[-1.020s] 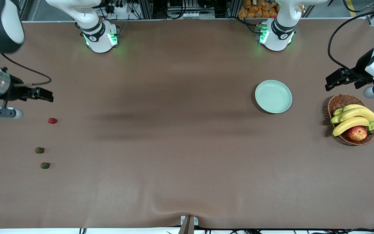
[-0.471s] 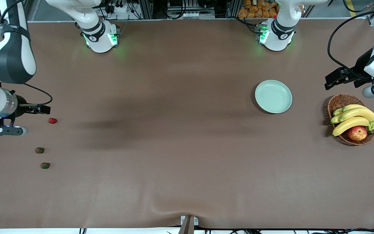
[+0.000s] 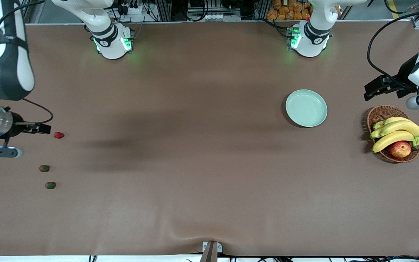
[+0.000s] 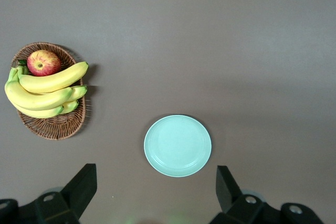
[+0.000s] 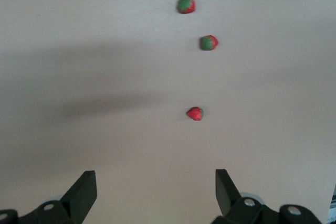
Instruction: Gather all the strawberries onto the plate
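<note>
Three strawberries lie on the brown table toward the right arm's end: one red (image 3: pixel 59 135), two nearer the front camera showing green tops (image 3: pixel 44 168) (image 3: pixel 50 185). In the right wrist view they show as one (image 5: pixel 195 113) closest and two more (image 5: pixel 208 42) (image 5: pixel 186 4). My right gripper (image 3: pixel 45 128) (image 5: pixel 156 182) is open and empty, over the table just beside the red strawberry. The mint-green plate (image 3: pixel 306 108) (image 4: pixel 177 145) is empty. My left gripper (image 3: pixel 371 91) (image 4: pixel 156 179) is open and empty, waiting high over the table near plate and basket.
A brown wicker basket (image 3: pixel 380 112) (image 4: pixel 52 127) with bananas (image 3: pixel 395 133) and a red-yellow apple (image 3: pixel 400 149) stands at the left arm's end. The arm bases stand along the table's edge farthest from the front camera.
My right gripper has come down and drawn back slightly toward the table's end, ending close beside the red strawberry. The left arm has barely moved. The strawberries and plate are unmoved.
</note>
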